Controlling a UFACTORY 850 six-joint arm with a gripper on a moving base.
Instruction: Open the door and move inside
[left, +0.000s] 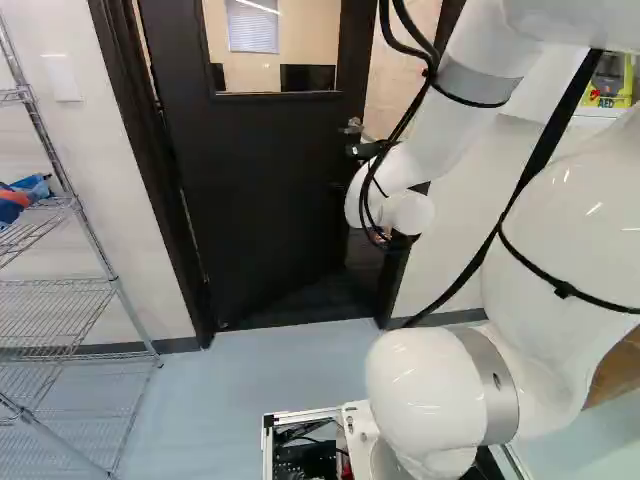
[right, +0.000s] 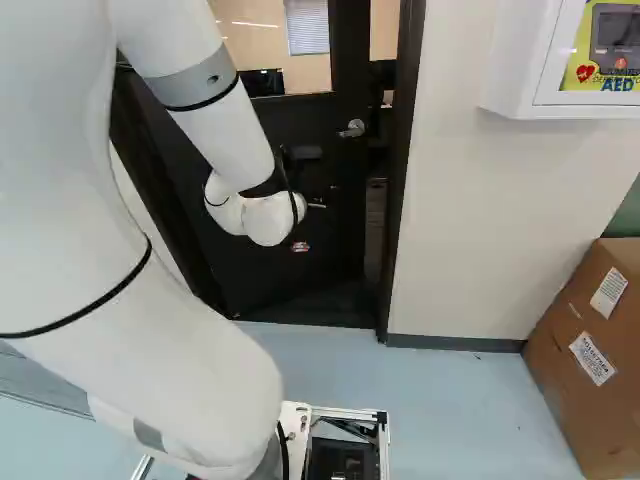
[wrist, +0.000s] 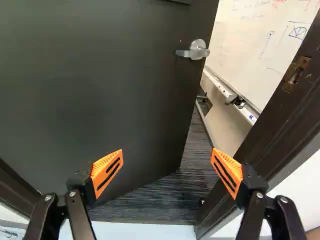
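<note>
1. Door state: the door (wrist: 125, 100) stands ajar, swung inward, away from the base (left: 300, 423); a gap separates its handle edge from the door frame (wrist: 282, 117); the latch appears to be clear of the strike plate (wrist: 296, 74).
2. Handle position: the lever handle (wrist: 195, 51) is ahead of the claw (wrist: 167, 167), near the door's free edge; nothing grips it.
3. Claw state: wide; its orange pads (wrist: 107, 170) stand well apart with nothing between them; dark flooring (wrist: 192, 172) shows beyond, through the gap.
4. Step in hand: judged to be widening the opening, the unlatching being complete; the base is on the pale floor (left: 260, 355) outside the threshold, so entry remains to be done.
5. Next move: push the door face inward near its free edge, with the base advancing in step; a grip on the lever should not be required.
6. Caution: the arm (left: 450, 125) reaches close to the frame side; keep the claw off the frame, and confirm adequate width before the base enters; the door may swing back if contact is lost.
</note>
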